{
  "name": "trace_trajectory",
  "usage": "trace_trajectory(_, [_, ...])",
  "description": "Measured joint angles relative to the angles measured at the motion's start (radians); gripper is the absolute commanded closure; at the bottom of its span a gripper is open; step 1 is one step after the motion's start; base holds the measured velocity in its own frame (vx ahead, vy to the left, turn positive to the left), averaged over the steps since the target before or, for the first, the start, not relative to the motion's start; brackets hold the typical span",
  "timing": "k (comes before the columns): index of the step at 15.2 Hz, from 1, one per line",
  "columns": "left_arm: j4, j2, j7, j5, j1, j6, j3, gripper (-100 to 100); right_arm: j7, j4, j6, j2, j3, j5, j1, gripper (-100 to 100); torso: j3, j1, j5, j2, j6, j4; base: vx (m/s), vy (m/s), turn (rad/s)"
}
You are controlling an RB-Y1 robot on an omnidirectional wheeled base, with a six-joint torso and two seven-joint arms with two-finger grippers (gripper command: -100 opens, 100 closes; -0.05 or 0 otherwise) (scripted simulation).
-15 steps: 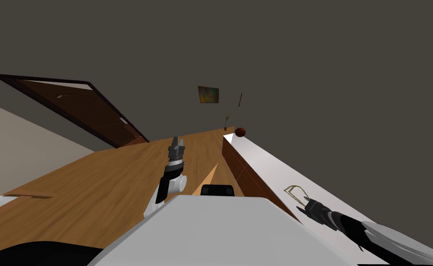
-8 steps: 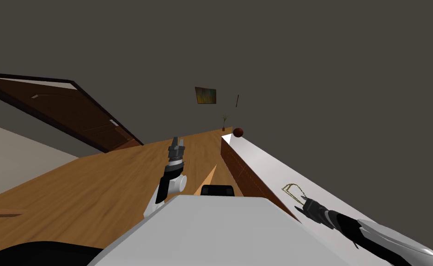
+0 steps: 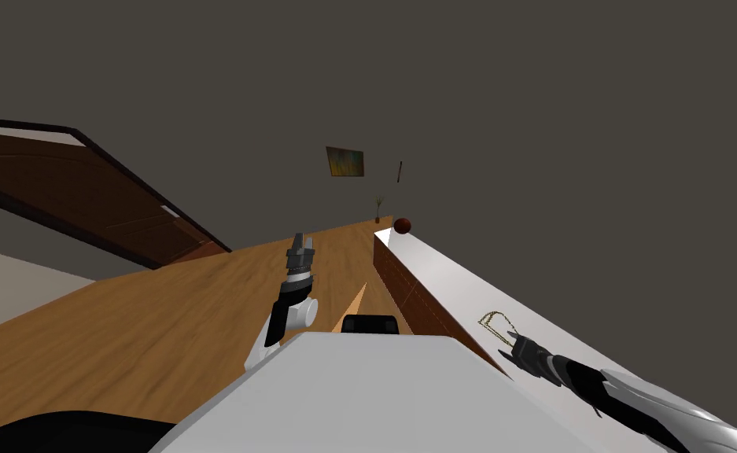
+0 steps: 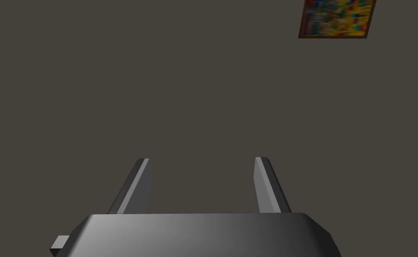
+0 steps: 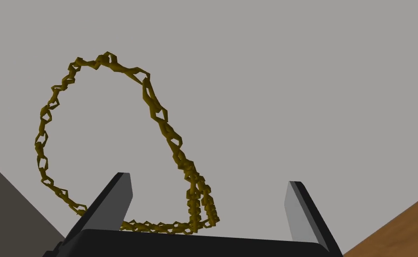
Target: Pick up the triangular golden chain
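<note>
Running along the dark wall [image 3: 532,118], the long cabinet [image 3: 404,291] carries a white top [image 3: 445,271] whose front edge drops to wide wood floor [image 3: 162,330], with a dark red ball [image 3: 402,226] at its far end. The golden chain [image 5: 159,113] lies flat on that top as a rounded triangle, its doubled corner between the spread fingers of the right gripper [image 5: 208,184]. The left gripper [image 3: 302,240] hangs over the floor, apart from the cabinet, fingers spread, holding nothing.

From the head: rolled, steeply down over floor [image 3: 162,330] and white cabinet top [image 3: 469,291] at right. From right wrist: close above that top, sharing the golden chain [image 5: 199,201]. From left wrist: toward far wall [image 4: 159,89].
</note>
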Motion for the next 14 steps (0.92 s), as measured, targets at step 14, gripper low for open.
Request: trace_trajectory(14, [0.000,0.000,0.000,0.000,0.000,0.000,0.000,0,0.198,0.340,-0.161,0.082,0.097,-0.064,-0.203,-100,-0.002,-0.004,-0.005,-0.004,-0.001,-0.001,0.056,0.007,-0.092])
